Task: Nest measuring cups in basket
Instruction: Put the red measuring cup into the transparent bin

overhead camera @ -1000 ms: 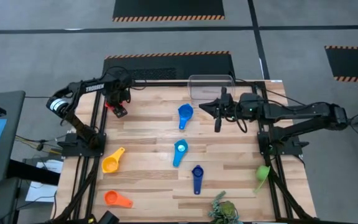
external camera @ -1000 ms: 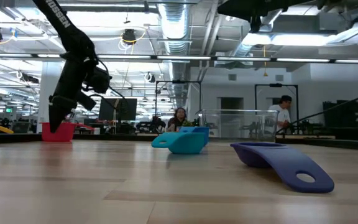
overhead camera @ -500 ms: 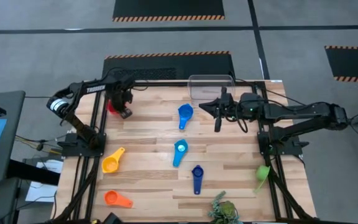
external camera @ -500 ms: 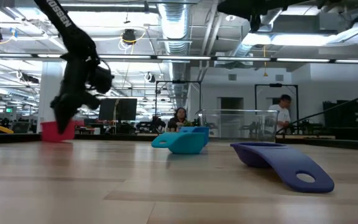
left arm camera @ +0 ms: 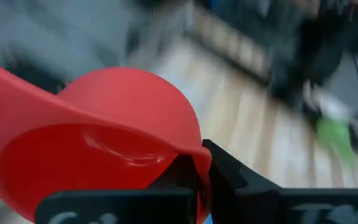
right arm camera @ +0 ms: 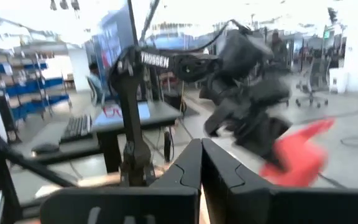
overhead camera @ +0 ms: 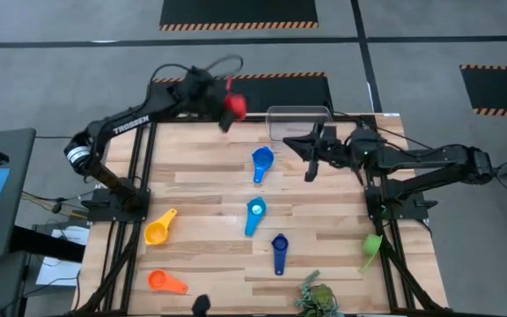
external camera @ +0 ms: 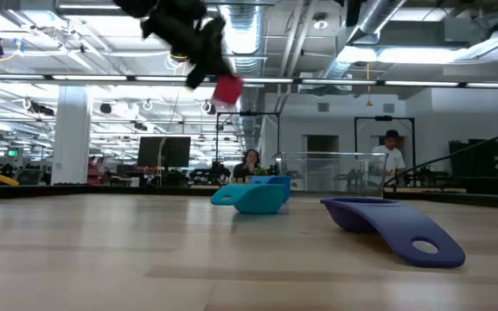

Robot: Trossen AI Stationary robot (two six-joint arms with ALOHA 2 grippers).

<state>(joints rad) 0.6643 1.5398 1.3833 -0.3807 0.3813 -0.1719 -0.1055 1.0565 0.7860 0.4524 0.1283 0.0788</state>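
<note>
The left gripper [overhead camera: 227, 110] is clamped tight on the red cup [overhead camera: 235, 104] and holds it in the air above the far edge of the table [overhead camera: 209, 189], just left of the clear basket [overhead camera: 297, 122]. The right gripper [overhead camera: 304, 151] hangs just in front of the basket, fingers together, holding nothing. Three blue cups [overhead camera: 261, 162] lie down the middle; the yellow cup [overhead camera: 158, 229] and orange cup [overhead camera: 164, 282] lie near left, the green cup [overhead camera: 372, 244] at the right edge.
</note>
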